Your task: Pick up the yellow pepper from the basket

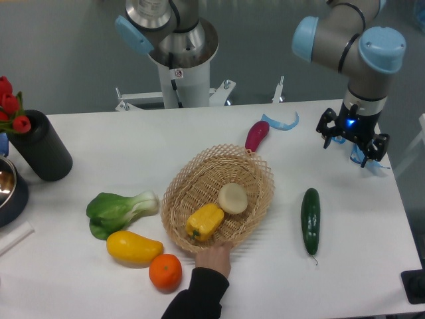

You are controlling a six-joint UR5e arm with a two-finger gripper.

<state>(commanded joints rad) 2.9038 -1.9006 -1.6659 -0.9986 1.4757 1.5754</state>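
Observation:
The yellow pepper lies in the front part of the light tan wicker basket, next to a pale cream onion. My gripper hangs over the table's far right, well away from the basket. Its fingers look spread apart and hold nothing. A person's hand touches the basket's front rim just below the pepper.
A dark green cucumber lies right of the basket. A purple eggplant lies behind it. Bok choy, a yellow mango-like fruit and an orange lie at the front left. A black vase with tulips stands at the left.

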